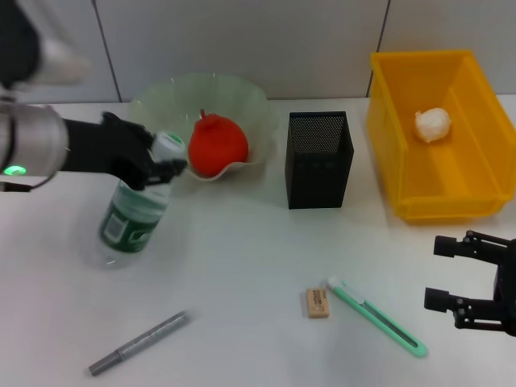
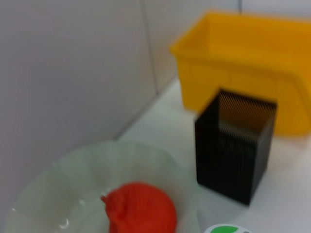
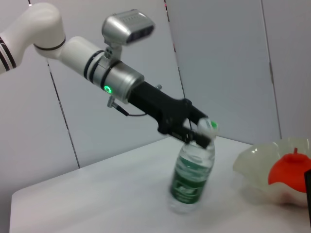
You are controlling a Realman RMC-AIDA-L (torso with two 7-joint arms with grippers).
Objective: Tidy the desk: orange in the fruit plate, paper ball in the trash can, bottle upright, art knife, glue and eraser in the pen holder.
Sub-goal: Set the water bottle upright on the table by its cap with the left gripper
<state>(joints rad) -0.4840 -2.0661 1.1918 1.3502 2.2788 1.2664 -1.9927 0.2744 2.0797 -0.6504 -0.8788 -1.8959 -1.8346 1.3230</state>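
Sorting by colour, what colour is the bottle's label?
Green, on the bottle; clearest in the right wrist view.

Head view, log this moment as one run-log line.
left end effector: shut on clear plastic bottle's neck, tilted | right end effector: open, idle near green art knife | orange: in plate

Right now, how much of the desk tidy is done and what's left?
Done: orange in the plate, paper ball in the yellow bin. In hand: left hand grips the bottle at its neck, tilted but nearly upright. Left: knife, eraser and glue lie outside the pen holder. Right hand waits, open.
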